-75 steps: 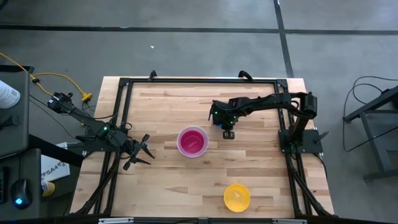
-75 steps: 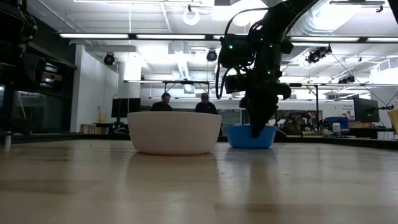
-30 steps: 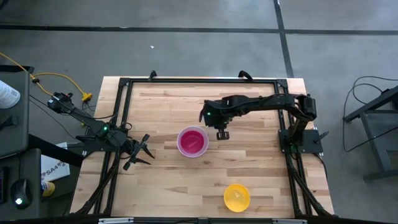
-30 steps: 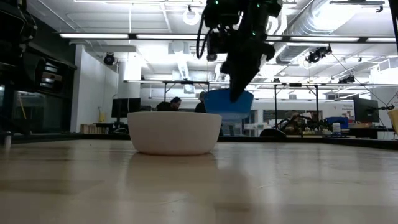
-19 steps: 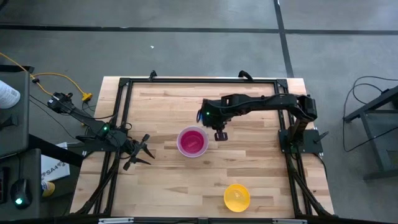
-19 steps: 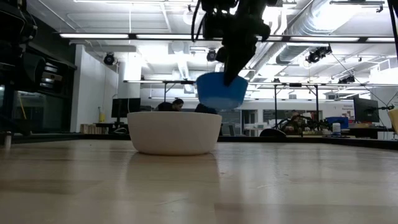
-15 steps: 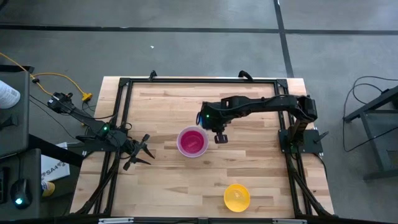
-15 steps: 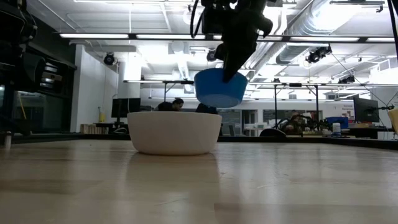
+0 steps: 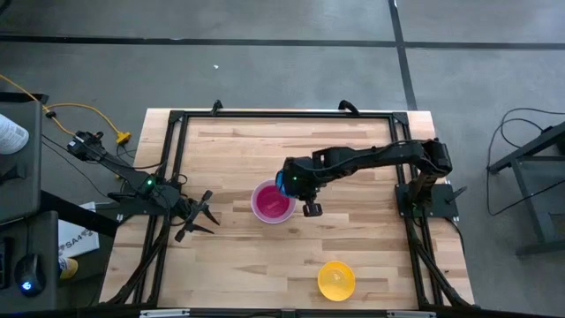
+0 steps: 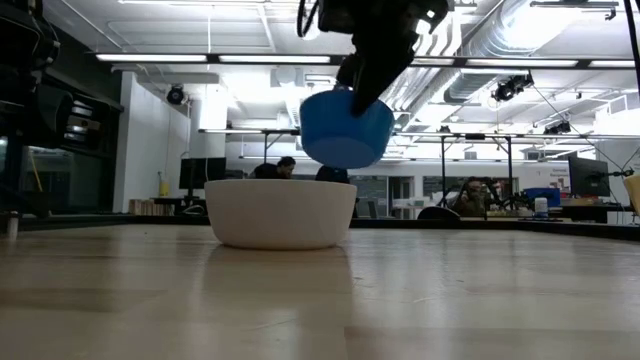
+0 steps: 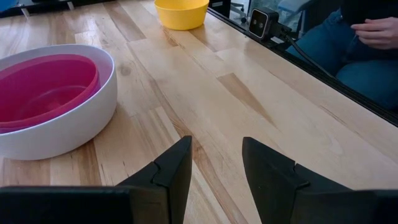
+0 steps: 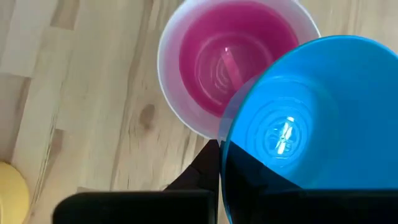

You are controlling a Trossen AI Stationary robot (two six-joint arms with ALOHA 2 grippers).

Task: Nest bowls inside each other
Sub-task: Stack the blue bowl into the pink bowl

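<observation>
**Blue bowl in the air next to the white one**

From overhead: the right arm reaches across the wooden counter (image 9: 238,256) and its right tool (image 9: 305,205) sits just beside the white bowl (image 9: 273,201), on that bowl's right edge. Only a sliver of the blue bowl (image 9: 282,183) peeks out from under the arm there. The white bowl has the red-pink bowl (image 9: 270,203) sitting inside it. The yellow bowl (image 9: 335,280) is on its own near the front edge of the counter, well apart from the others. The left tool (image 9: 196,216) is parked at the left side of the counter, off from all the bowls.

From counter level: the blue bowl (image 10: 346,130) is tilted and held up in the air, just above the rim of the white bowl (image 10: 280,212) and toward its right side, not touching it. The right tool comes down from above, clenched on the blue bowl's rim. People sit at desks far back in the room.

Left wrist camera: the left tool (image 11: 216,163) has its fingers (image 11: 175,167) spread with nothing between them, low over bare wood. White bowl (image 11: 74,121) with the red-pink one (image 11: 46,87) nested in it is near, the yellow bowl (image 11: 181,12) farther off. A person's hand (image 11: 378,31) shows beyond the counter edge.

Right wrist camera: the blue bowl (image 12: 311,124) fills much of the frame, overlapping the white bowl's rim (image 12: 171,81); the red-pink bowl (image 12: 233,53) is inside that. A bit of the yellow bowl (image 12: 9,193) shows in the corner.

No readable writing or labels that I can make out, except the letters "SA4" on a box left of the counter in the overhead view.
</observation>
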